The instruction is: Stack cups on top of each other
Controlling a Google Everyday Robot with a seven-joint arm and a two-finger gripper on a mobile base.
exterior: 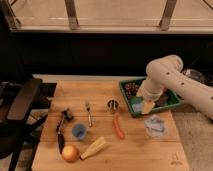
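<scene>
The tool [147, 106], right of middle, could tip the clear cup [155, 126] by dropping crooked. Its opening can't be told.

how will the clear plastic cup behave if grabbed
The clear plastic cup looks thin and crinkled, so it probably flexes and weighs little. Nothing braces it, so a nudge may tip or slide it. The gripper is near it, at the green tray's front edge.

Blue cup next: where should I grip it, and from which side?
Come from straight above and pinch the blue cup across one wall at its rim: it appears to stand upright, mouth up, apart from the fork and black tool. The gripper is over the front edge of the green tray.
</scene>
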